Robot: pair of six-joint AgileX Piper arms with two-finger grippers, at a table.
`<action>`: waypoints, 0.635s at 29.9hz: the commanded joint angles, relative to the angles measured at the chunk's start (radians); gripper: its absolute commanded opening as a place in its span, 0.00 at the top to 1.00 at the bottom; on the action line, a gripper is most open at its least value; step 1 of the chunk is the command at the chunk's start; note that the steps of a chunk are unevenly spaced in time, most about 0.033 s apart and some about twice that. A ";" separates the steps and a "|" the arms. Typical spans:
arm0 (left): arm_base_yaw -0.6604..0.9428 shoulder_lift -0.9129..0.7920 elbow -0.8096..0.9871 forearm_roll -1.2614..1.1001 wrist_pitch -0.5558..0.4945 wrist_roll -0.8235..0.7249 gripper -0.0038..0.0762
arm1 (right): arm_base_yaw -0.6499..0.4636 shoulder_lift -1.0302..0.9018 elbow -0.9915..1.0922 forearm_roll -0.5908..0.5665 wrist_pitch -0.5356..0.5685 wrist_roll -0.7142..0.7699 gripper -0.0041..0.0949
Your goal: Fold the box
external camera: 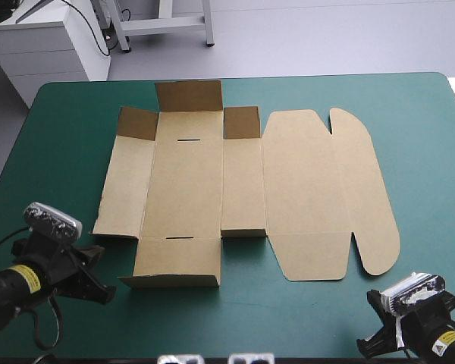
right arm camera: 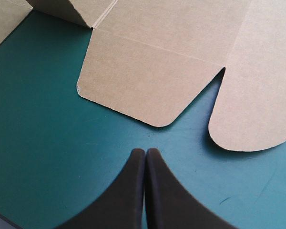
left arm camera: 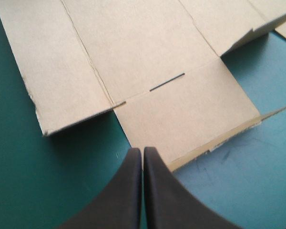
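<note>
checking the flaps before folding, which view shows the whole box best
The high view: the whole box is in frame, every flap visible. The left wrist view shows only its near-left part; the right, only its rounded near-right flaps.

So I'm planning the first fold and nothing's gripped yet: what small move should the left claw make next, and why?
Probably open the left claw and move it forward over the left side panel: the box lies unfolded, the claw is shut high above that panel's corner, and the panel's edge stands slightly off the teal-green cover.

Overhead camera looks down; wrist cameras closely face the box (external camera: 183,182).
</note>
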 commanded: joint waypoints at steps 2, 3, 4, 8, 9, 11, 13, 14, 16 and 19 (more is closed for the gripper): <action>-0.001 0.161 -0.151 0.046 -0.059 -0.005 0.95 | -0.001 0.011 -0.022 0.020 -0.056 -0.002 0.98; -0.001 0.195 -0.174 0.047 -0.068 -0.005 0.94 | -0.001 0.011 -0.022 0.020 -0.056 -0.002 0.98; -0.001 0.237 -0.204 0.047 -0.076 -0.005 0.93 | -0.001 0.011 -0.022 0.020 -0.056 -0.002 0.98; -0.001 0.395 -0.323 0.032 -0.079 0.018 0.93 | -0.001 0.011 -0.022 0.020 -0.056 -0.002 0.98; -0.001 0.431 -0.351 0.027 -0.080 0.019 0.93 | -0.001 0.011 -0.022 0.020 -0.056 -0.002 0.98; -0.001 0.486 -0.399 0.021 -0.080 0.037 0.93 | -0.001 0.011 -0.022 0.020 -0.056 -0.002 0.98; 0.007 0.538 -0.445 0.017 -0.074 0.069 0.93 | -0.001 0.011 -0.022 0.020 -0.056 -0.002 0.98; 0.021 0.561 -0.463 0.000 -0.066 0.080 0.93 | -0.001 0.011 -0.022 0.020 -0.056 -0.002 0.98; 0.077 0.605 -0.501 -0.060 -0.046 0.134 0.93 | -0.001 0.011 -0.022 0.020 -0.056 -0.002 0.98; 0.203 0.655 -0.528 -0.176 -0.021 0.220 0.93 | -0.001 0.011 -0.022 0.020 -0.056 -0.002 0.98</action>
